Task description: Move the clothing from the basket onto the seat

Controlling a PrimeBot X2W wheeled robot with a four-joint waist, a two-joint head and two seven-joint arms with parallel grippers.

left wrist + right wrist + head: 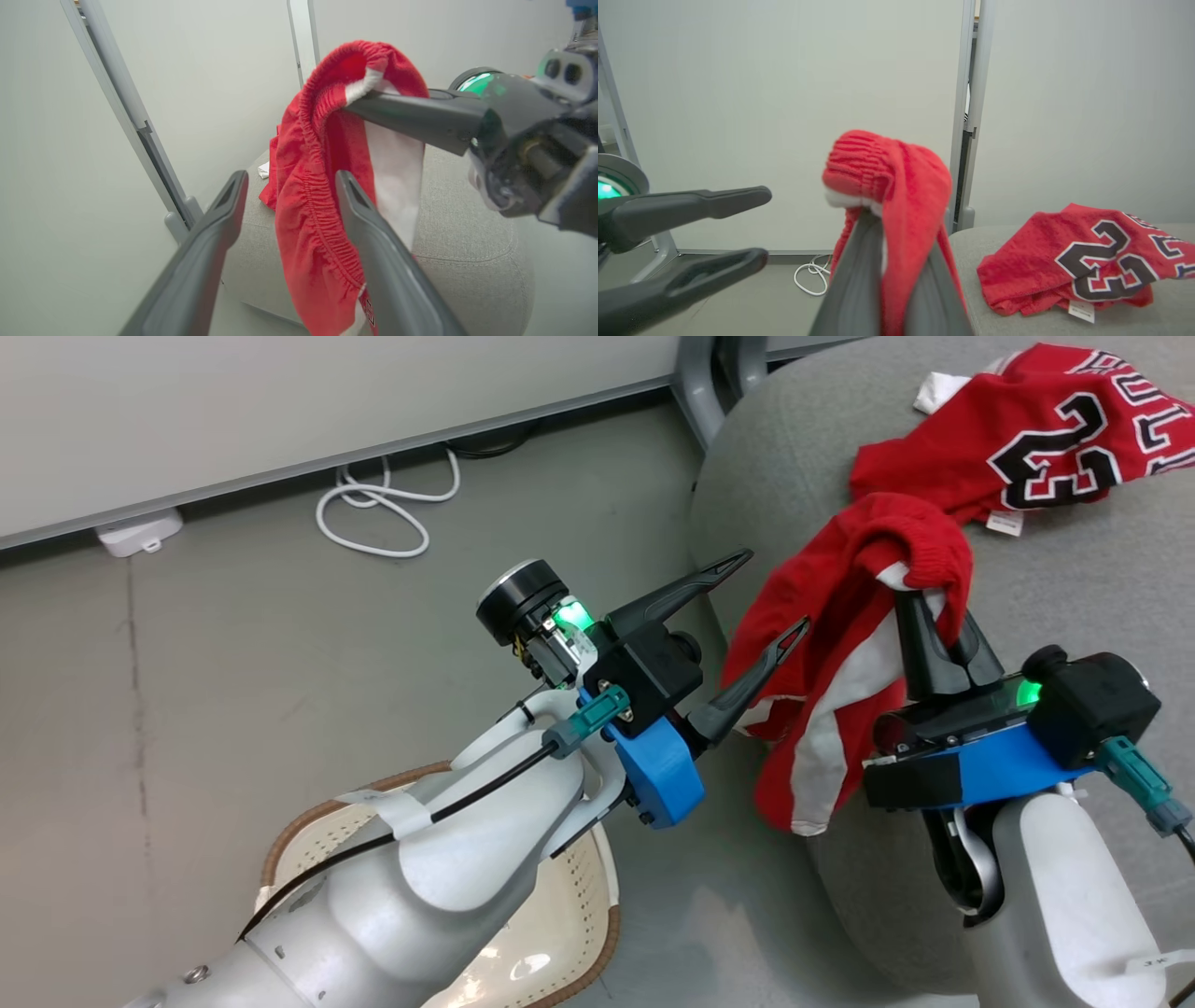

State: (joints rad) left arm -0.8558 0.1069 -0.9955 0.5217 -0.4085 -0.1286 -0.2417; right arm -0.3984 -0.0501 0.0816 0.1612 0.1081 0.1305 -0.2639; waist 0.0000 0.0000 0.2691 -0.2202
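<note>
At centre right of the head view, the right hand [920,588] is clamped on the waistband of the red shorts [831,653]. They hang from its fingers at the left edge of the grey seat [1074,579]. The jersey [1027,439] lies crumpled on the seat at upper right. The left hand [775,590], fingers spread wide, sits just left of the shorts. The basket [569,933] stands on the floor at lower left.

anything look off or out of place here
The red shorts hang bunched from the shut right gripper at the sofa's edge, not laid down. The jersey lies crumpled on the sofa, and a white cable sits loose on the floor.
</note>
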